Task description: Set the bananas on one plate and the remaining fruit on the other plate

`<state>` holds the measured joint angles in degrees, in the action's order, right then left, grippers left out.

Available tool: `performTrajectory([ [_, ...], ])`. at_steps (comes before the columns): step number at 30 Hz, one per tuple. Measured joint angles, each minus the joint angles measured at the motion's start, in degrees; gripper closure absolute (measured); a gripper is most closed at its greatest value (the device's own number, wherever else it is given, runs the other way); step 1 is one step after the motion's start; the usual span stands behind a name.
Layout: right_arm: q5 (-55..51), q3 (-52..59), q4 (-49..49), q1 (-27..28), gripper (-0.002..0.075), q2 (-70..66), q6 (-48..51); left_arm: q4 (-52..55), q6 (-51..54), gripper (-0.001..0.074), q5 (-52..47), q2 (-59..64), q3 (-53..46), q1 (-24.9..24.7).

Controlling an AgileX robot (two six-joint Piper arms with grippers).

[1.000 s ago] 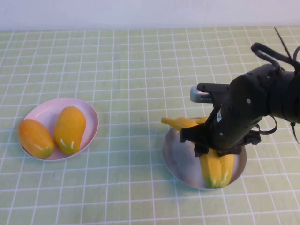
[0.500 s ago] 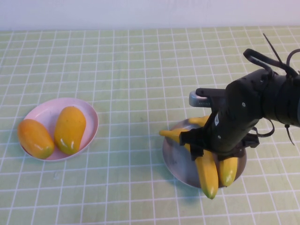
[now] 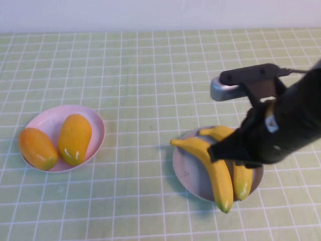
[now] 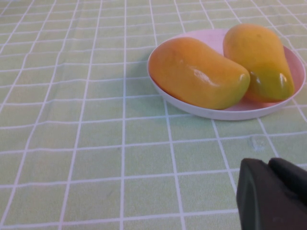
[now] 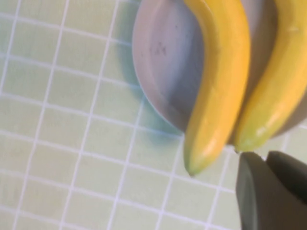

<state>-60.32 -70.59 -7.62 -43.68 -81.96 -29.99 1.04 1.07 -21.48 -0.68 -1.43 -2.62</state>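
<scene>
High view takes in a table covered by a pale green cloth (image 3: 150,75) with a white grid, and a plain white wall (image 3: 150,12) along the far edge at twelve o'clock.

At about eight o'clock on the cloth sits the pale pink plate (image 3: 47,118), and on it lie the two mango-like fruits (image 3: 75,138), side by side and touching or nearly so; the left wrist view shows the same pair filling the plate's bowl (image 4: 199,72). At about four o'clock sits the grey-blue plate (image 3: 188,170). The two bananas (image 3: 213,165) lie across it next to each other, their far tips pointing toward ten o'clock and their near tips running toward six o'clock. The left-hand banana's near tip hangs out past the plate's rim over the cloth, as the right wrist view confirms (image 5: 218,91).

The right gripper (image 5: 273,191) hangs above the grey-blue plate, over its three o'clock side, with the arm's dark bulk hiding that part of the dish from above. Its fingers are pressed together and pinch nothing; the bananas lie free below them, apart from the fingertips.

The left gripper (image 4: 273,194) shows only in its own wrist view, low over bare cloth near the pink plate, apart from it. Its fingers are pressed together and empty.
</scene>
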Motion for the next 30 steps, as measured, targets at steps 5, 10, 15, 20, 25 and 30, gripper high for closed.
performTrajectory([
  [5, -2.0, 3.7, -3.7, -4.6, 0.0736, 8.3, 0.1, 0.0, 0.0, 0.0731, 0.0, 0.0, 0.0, 0.0],
  [10, -0.8, 11.9, -3.5, -7.2, 0.0740, 16.3, 0.2, 0.0, 0.0, 0.0731, 0.0, 0.0, 0.0, 0.0],
  [15, 0.7, 17.4, -2.4, -7.5, 0.0741, 20.0, 0.2, 0.0, 0.0, 0.0731, 0.0, 0.0, 0.0, 0.0],
  [20, 10.7, 25.4, -5.8, -7.5, 0.0741, 20.5, 0.0, 0.0, 0.0, 0.0731, 0.0, 0.0, 0.0, 0.0],
  [25, 21.7, 34.8, -10.6, -7.4, 0.0741, 21.4, -8.2, 0.0, 0.0, 0.0731, 0.0, 0.0, 0.0, 0.0],
  [30, 31.3, 44.9, -16.4, -5.9, 0.0741, 25.4, -14.2, 0.0, 0.0, 0.0731, 0.0, 0.0, 0.0, 0.0],
])
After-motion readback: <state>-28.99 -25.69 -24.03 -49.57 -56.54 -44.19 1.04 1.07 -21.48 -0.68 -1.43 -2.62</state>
